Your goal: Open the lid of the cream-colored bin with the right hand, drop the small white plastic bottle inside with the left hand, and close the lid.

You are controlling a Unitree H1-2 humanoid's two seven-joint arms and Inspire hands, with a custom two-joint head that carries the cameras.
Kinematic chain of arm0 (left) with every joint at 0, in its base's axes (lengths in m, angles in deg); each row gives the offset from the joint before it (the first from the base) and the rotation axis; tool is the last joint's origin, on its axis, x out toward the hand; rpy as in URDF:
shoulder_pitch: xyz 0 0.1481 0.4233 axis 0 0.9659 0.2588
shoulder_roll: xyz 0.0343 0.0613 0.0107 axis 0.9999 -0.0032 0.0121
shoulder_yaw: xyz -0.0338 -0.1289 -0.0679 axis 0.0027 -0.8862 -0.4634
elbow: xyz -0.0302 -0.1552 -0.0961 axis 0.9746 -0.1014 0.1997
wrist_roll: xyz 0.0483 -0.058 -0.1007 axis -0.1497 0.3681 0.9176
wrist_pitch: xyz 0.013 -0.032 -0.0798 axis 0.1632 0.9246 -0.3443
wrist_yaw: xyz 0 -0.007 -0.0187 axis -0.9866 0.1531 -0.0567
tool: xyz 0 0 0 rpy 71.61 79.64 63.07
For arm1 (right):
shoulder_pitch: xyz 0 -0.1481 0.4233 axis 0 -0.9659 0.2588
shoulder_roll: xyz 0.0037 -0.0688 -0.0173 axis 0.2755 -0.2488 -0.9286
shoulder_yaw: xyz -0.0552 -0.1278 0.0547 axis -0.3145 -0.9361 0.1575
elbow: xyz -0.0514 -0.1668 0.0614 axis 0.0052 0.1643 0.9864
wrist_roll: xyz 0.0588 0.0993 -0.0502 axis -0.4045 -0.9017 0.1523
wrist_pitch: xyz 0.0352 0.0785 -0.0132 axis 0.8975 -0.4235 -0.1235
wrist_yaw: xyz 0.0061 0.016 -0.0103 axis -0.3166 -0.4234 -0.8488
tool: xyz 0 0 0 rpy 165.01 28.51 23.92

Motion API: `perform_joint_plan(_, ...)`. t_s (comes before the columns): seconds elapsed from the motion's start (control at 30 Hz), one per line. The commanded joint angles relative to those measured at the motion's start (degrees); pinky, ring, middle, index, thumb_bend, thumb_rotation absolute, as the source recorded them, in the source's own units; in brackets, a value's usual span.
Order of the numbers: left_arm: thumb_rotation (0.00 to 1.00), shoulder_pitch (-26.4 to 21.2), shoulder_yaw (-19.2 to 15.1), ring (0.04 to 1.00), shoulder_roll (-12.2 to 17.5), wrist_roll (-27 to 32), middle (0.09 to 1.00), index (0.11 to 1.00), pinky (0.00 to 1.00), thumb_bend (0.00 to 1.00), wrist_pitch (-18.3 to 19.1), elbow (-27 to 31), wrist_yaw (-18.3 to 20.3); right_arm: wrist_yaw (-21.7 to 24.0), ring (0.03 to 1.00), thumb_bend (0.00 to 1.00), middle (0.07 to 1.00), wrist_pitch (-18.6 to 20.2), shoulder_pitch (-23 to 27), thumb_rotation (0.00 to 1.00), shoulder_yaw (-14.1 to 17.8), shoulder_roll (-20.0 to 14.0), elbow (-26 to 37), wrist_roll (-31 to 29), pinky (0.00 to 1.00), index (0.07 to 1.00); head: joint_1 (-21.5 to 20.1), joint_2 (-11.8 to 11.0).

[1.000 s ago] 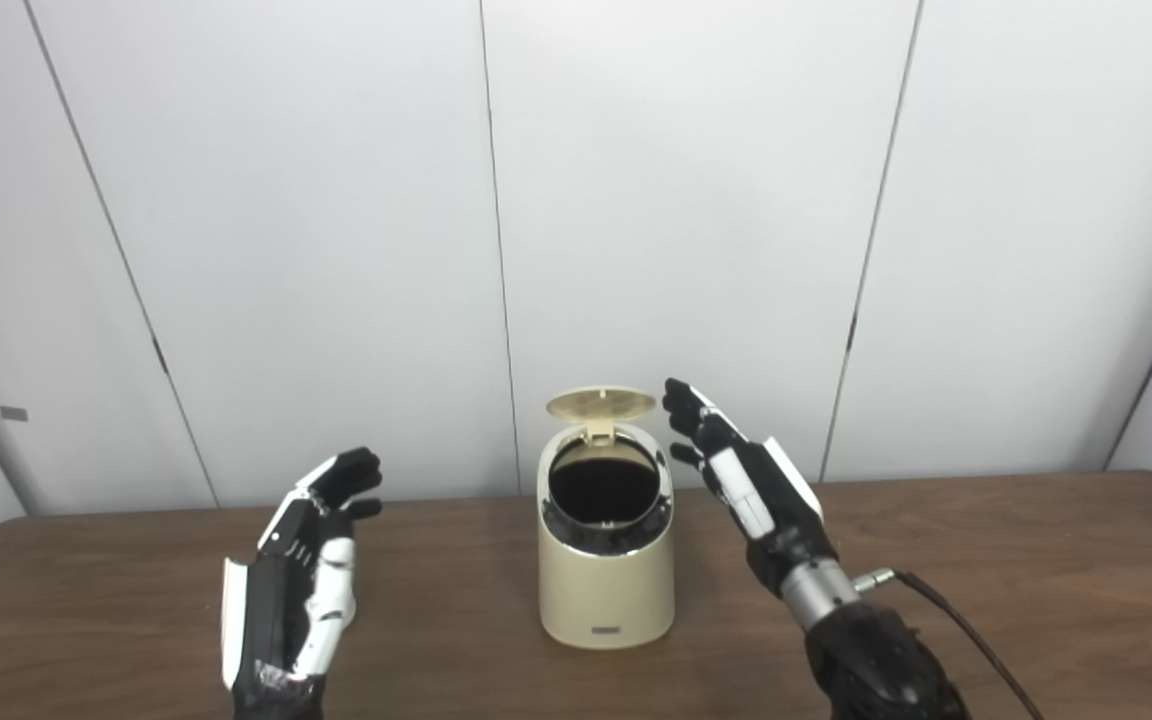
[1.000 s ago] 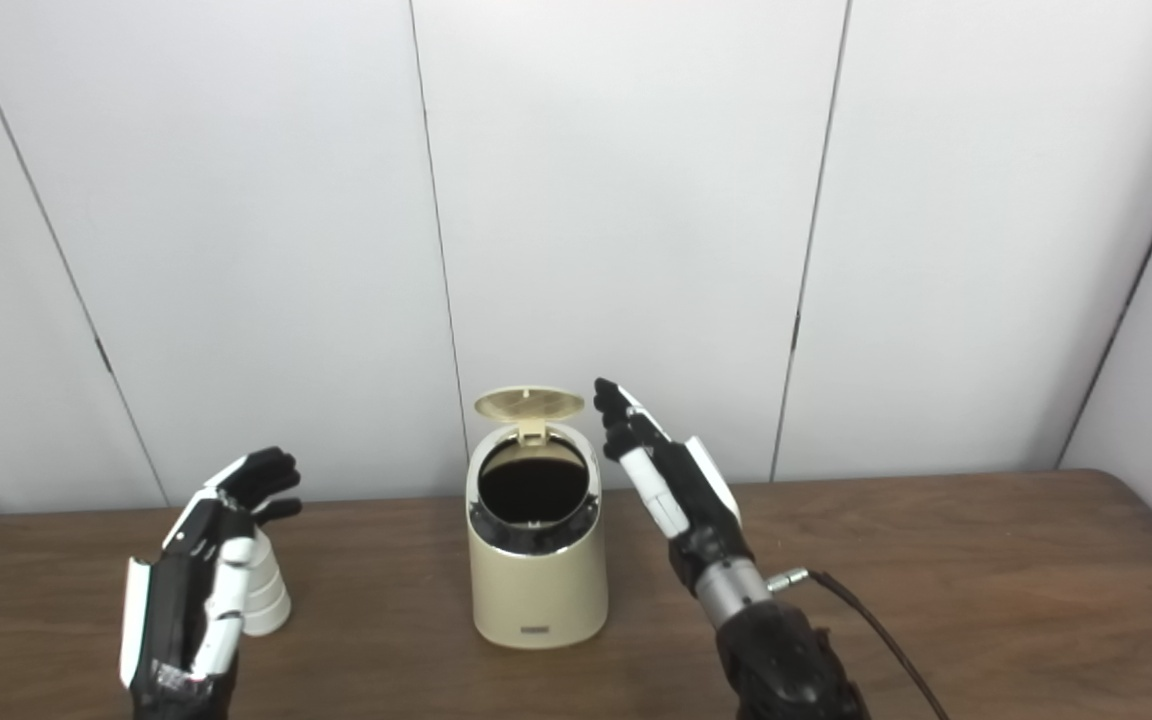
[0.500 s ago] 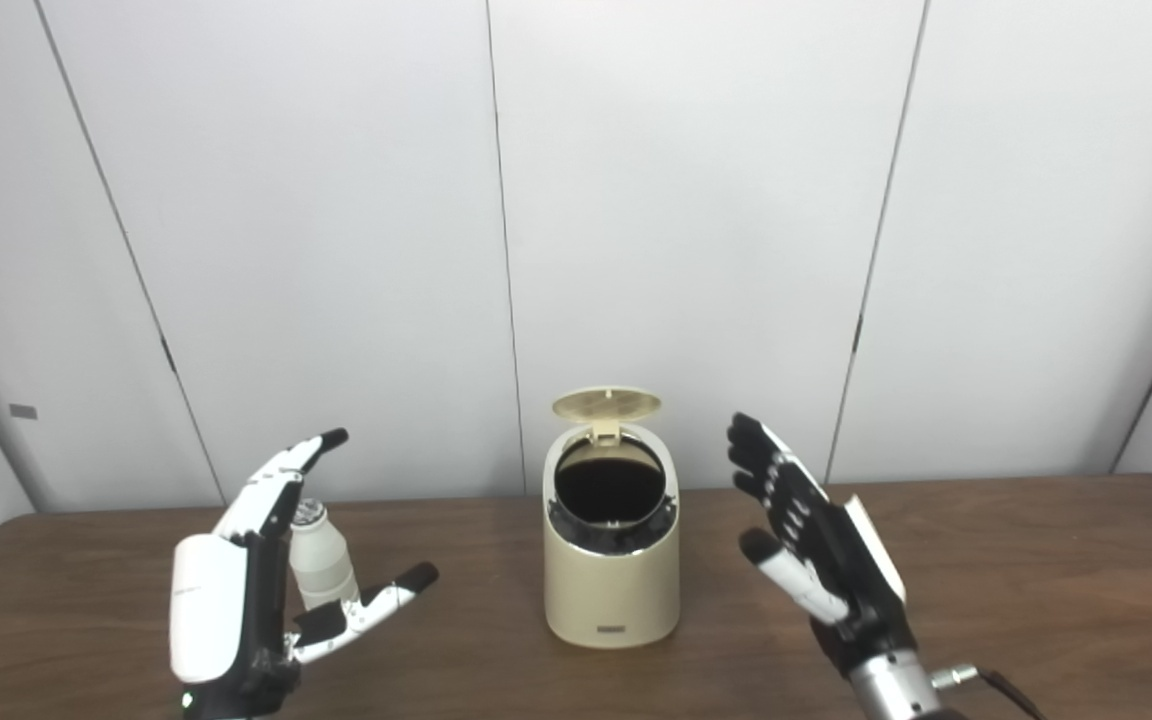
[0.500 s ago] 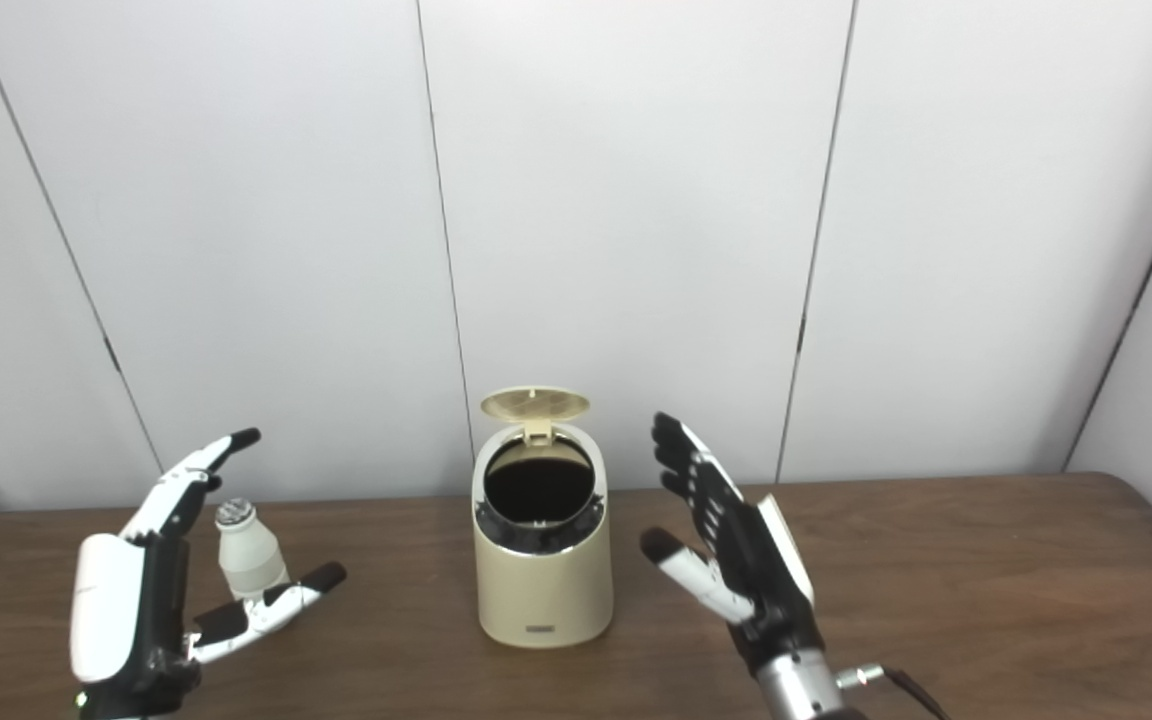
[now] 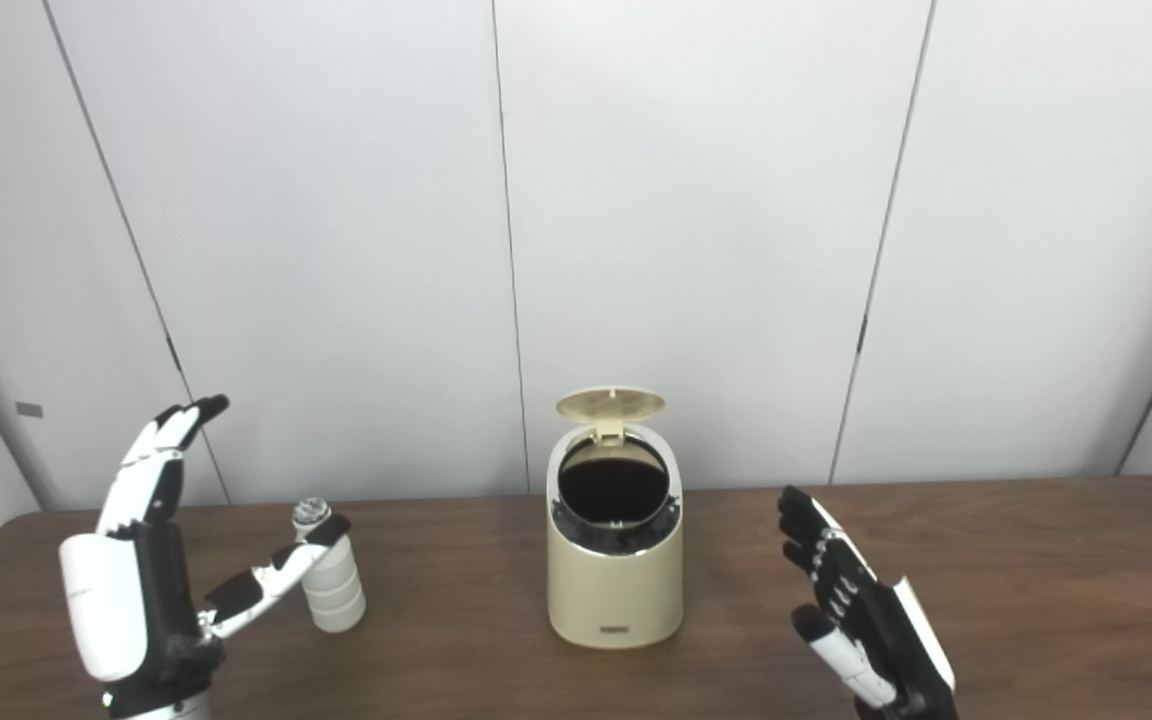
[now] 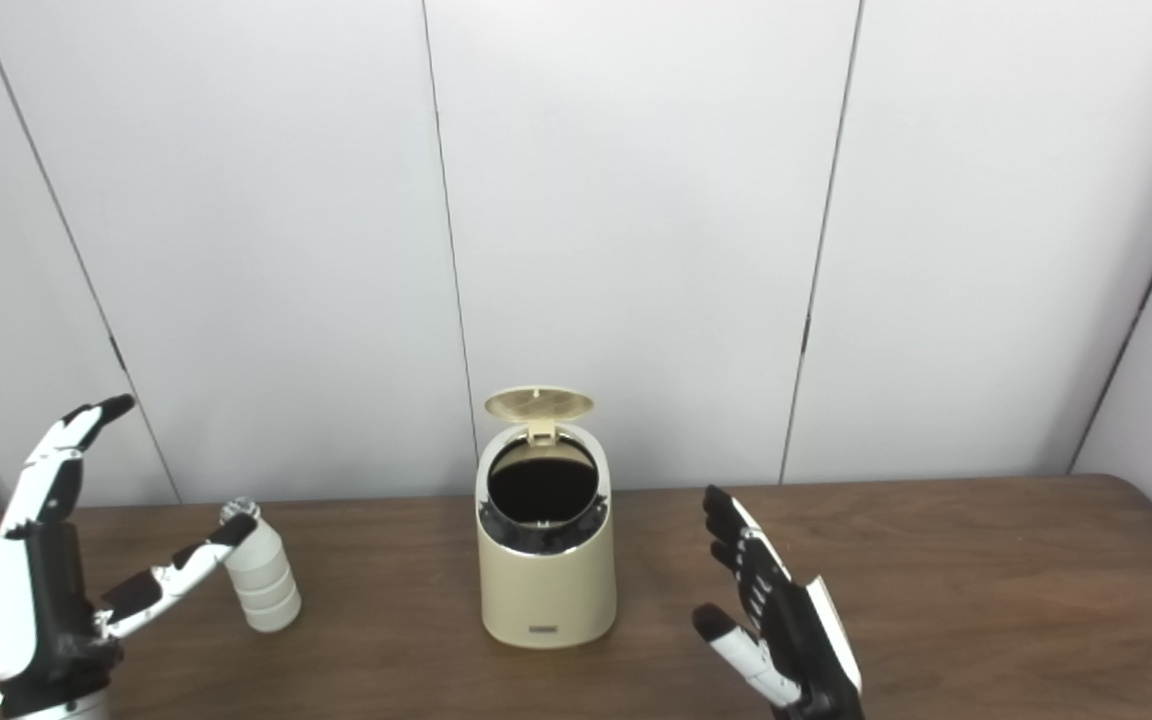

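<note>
Cream-colored bin [image 5: 616, 560]: rounded plastic body, standing upright at lower centre of the frame on the dark brown wooden table [image 5: 1036, 560]. Its round cream flip lid [image 5: 610, 404] is raised on the rear hinge and the dark opening faces forward. Opening step: done, by the look of it.

Small white plastic bottle [image 5: 329, 575]: ribbed, with a silvery cap, at lower left of the frame, well apart from the bin. It leans slightly, top tipped toward the left edge. Not yet picked up, not yet in the bin.

Left hand [image 5: 141, 590]: black and white, at the lower-left corner, spread wide, fingers pointing up, thumb stretched toward the bottle's cap. Whether the thumb tip touches the cap, I cannot tell. It holds nothing.

Right hand [image 5: 861, 620]: at lower right, flat and open, fingers apart, empty, clear of the bin.

Remaining, as I judge it: grasp the bottle, carry it over the opening, release, then shut the lid.

Surroundings: plain white panelled wall [image 5: 696, 200] behind. Nothing lies between bottle and bin; the leaning bottle may topple if nudged.
</note>
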Motion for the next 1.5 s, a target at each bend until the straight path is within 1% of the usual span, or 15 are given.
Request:
perform_joint_plan(0.0, 0.37, -2.44, -1.26, 0.823, 0.67, 2.47, 0.8, 0.775, 0.75, 0.94, -0.76, -0.6, -2.14, -0.14, 0.948, 0.98, 0.945, -2.81, 0.71, 0.74, 0.53, -0.36, 1.16, -1.24, 0.93, 0.938, 0.25, -0.06)
perform_joint_plan(0.1, 0.37, -2.39, -2.28, 0.793, -0.12, 15.73, 0.789, 0.766, 0.71, 0.96, 1.18, -0.56, 3.4, 0.2, 0.96, 0.98, 0.953, -3.1, -0.06, 0.73, 0.64, -0.61, 0.9, -2.23, 0.95, 0.943, 0.62, -0.01)
perform_joint_plan(0.13, 0.36, -2.35, -2.37, 0.798, -0.02, 19.32, 0.788, 0.775, 0.72, 0.98, 1.95, -0.83, 5.24, 0.25, 0.962, 0.97, 0.957, -3.22, -0.24, 0.73, 0.64, -0.73, 0.77, -2.37, 0.96, 0.948, 0.69, 0.02)
perform_joint_plan(0.2, 0.34, -2.38, -2.21, 0.841, 0.83, 25.12, 0.799, 0.81, 0.82, 0.99, 2.24, -2.54, 8.73, 0.3, 0.965, 0.95, 0.96, -3.59, -0.47, 0.74, 0.63, -1.0, 0.41, -2.4, 0.96, 0.954, 0.77, 0.04)
perform_joint_plan(0.27, 0.34, -2.42, -1.93, 0.859, 1.62, 28.53, 0.809, 0.833, 0.87, 1.0, 2.46, -3.98, 11.48, 0.21, 0.962, 0.92, 0.956, -3.55, -0.58, 0.75, 0.61, -1.14, 0.32, -2.21, 0.95, 0.951, 0.77, 0.04)
perform_joint_plan(0.4, 0.38, -2.19, -1.21, 0.873, 3.02, 33.41, 0.846, 0.877, 0.86, 1.0, 4.56, -6.0, 17.12, 0.13, 0.954, 0.91, 0.949, -3.08, -0.64, 0.76, 0.65, -1.23, 0.75, -2.28, 0.94, 0.942, 0.86, 0.24)
perform_joint_plan(0.47, 0.41, -2.08, -1.08, 0.87, 3.31, 34.76, 0.854, 0.89, 0.85, 1.0, 5.42, -6.52, 18.84, 0.1, 0.953, 0.92, 0.948, -3.03, -0.61, 0.76, 0.68, -1.25, 0.85, -2.29, 0.94, 0.941, 0.83, 0.24)
perform_joint_plan(0.53, 0.42, -2.17, -0.64, 0.877, 3.83, 36.52, 0.872, 0.909, 0.86, 1.0, 4.75, -8.97, 21.17, 0.11, 0.951, 0.92, 0.946, -2.79, -0.48, 0.75, 0.72, -1.24, 0.75, -2.39, 0.93, 0.94, 0.83, 0.24)
perform_joint_plan(0.63, 0.43, -2.42, 0.24, 0.879, 4.31, 36.4, 0.872, 0.904, 0.86, 1.0, 3.04, -12.54, 22.79, 0.05, 0.953, 0.93, 0.947, -2.49, -0.47, 0.75, 0.74, -1.27, 0.76, -2.23, 0.94, 0.94, 0.66, 0.35)
perform_joint_plan(0.73, 0.43, -2.6, 0.82, 0.871, 4.5, 35.43, 0.862, 0.896, 0.85, 1.0, 2.2, -14.69, 22.96, 0.15, 0.953, 0.94, 0.947, -2.57, -0.54, 0.76, 0.74, -1.36, 0.74, -2.32, 0.94, 0.938, 0.7, 0.45)
perform_joint_plan(0.87, 0.44, -3.34, 1.62, 0.883, 5.21, 34.52, 0.859, 0.886, 0.87, 1.0, 0.01, -19.58, 23.29, -0.08, 0.949, 0.94, 0.945, -2.82, -0.75, 0.79, 0.77, -1.52, 0.62, -1.58, 0.92, 0.939, 0.67, 0.61)
perform_joint_plan(0.93, 0.45, -3.88, 1.81, 0.888, 5.56, 34.82, 0.862, 0.892, 0.88, 1.0, -1.07, -22.03, 23.66, -0.09, 0.95, 0.98, 0.947, -2.95, -0.82, 0.8, 0.87, -1.56, 0.34, -1.73, 0.92, 0.942, 0.67, 0.61)
perform_joint_plan(1.13, 0.44, -5.36, 1.69, 0.902, 6.08, 40.39, 0.882, 0.899, 0.89, 1.0, -3.45, -27.22, 28.38, 0.33, 0.95, 1.0, 0.947, -3.77, -1.14, 0.81, 1.1, -1.89, -0.58, -2.57, 0.92, 0.944, 0.81, 0.71)
perform_joint_plan(1.27, 0.45, -6.3, 2.18, 0.882, 6.04, 37.92, 0.873, 0.895, 0.85, 1.0, -3.46, -29.09, 26.88, 0.14, 0.95, 0.99, 0.946, -3.53, -1.61, 0.81, 1.0, -1.99, -0.34, -2.17, 0.93, 0.945, 0.94, 0.59)
perform_joint_plan(1.47, 0.38, -9.13, 2.79, 0.876, 6.2, 36.0, 0.866, 0.897, 0.85, 1.0, -4.82, -35.3, 25.25, 0.22, 0.962, 0.99, 0.956, -2.35, -2.08, 0.82, 0.95, -2.12, 1.01, -2.35, 0.95, 0.957, 0.81, 0.54)
